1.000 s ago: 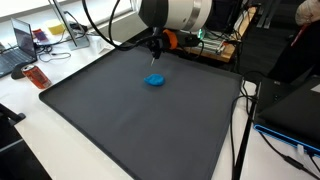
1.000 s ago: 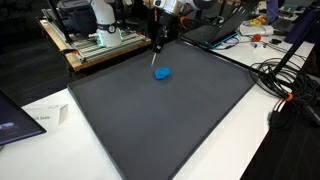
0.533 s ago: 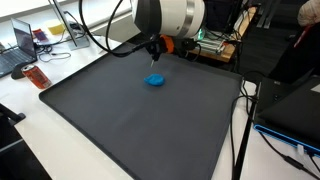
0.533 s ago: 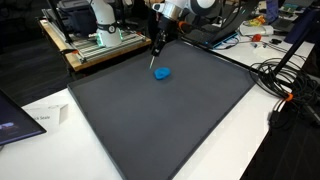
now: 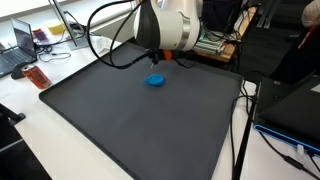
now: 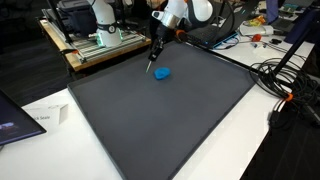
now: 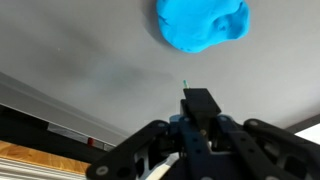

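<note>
Arm [image 5: 165, 25] leans further over than before; claw [image 7: 197, 108] pinches narrow on a thin pen [image 6: 153, 63], its tip held clear, just short of the blue lump [image 7: 203, 24] ahead.

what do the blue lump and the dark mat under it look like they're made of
Blue lump: probably soft putty, clay or foam. Its outline is rounded and uneven, and its surface is matte with no sharp glints. It is too blurred to say which.
Dark mat: looks like a rubber or foam sheet. It is flat, dark grey and matte, with only a faint soft sheen in the wrist view.
</note>
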Robot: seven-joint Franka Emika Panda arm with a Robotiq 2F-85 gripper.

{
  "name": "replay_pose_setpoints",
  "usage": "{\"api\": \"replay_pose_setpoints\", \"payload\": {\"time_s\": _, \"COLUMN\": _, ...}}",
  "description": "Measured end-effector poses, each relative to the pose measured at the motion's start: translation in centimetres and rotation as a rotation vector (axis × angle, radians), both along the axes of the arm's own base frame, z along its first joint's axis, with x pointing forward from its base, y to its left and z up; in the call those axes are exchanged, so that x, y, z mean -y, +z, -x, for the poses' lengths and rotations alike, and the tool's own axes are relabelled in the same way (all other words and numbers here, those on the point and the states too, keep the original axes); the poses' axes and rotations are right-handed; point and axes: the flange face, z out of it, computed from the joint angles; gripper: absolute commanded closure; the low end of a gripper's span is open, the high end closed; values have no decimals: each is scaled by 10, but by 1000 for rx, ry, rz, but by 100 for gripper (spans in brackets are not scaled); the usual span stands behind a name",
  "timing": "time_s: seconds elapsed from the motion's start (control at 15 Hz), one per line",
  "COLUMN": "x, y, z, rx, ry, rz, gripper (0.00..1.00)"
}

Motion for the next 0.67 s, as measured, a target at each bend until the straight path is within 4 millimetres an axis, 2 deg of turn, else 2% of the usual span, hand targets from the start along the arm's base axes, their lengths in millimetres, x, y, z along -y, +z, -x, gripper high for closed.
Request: {"api": "replay_pose_setpoints", "payload": {"time_s": 0.67, "x": 2, "y": -12, "z": 3, "rx": 11, "ry": -20, "rz": 81, "gripper": 97}}
